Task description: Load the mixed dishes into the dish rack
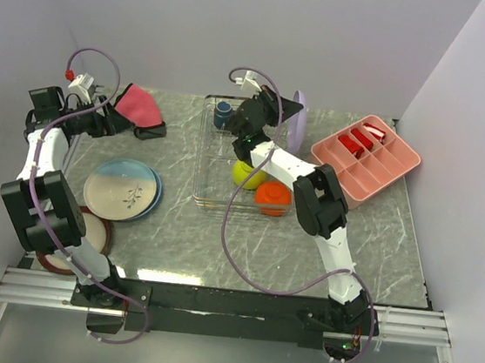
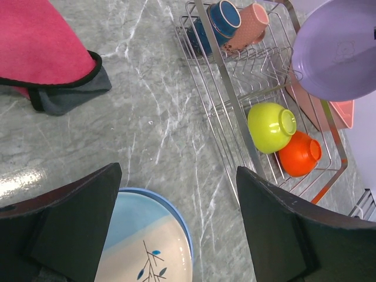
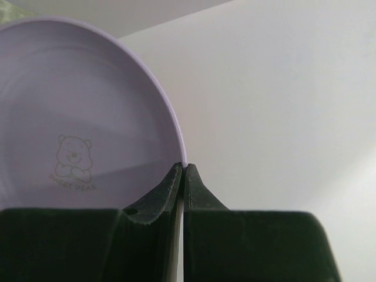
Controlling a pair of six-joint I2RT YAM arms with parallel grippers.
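My tool (image 2: 177, 171) gapes wide above the marble tabletop (image 2: 153, 106), a light-blue plate (image 2: 150, 247) below its fingers. Ahead, the dish rack (image 2: 226, 88) holds a dark blue mug (image 2: 220, 20), pink cup (image 2: 249, 26), yellow-green bowl (image 2: 270, 126) and orange bowl (image 2: 298, 154). A lavender plate (image 2: 338, 50) overlaps the rack's far side.

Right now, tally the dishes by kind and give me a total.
Plates: 4 (lavender plate, light-blue plate, blue plate under it, red-rimmed plate)
Bowls: 2 (yellow-green bowl, orange bowl)
Cups: 2 (blue mug, pink cup)
Total: 8
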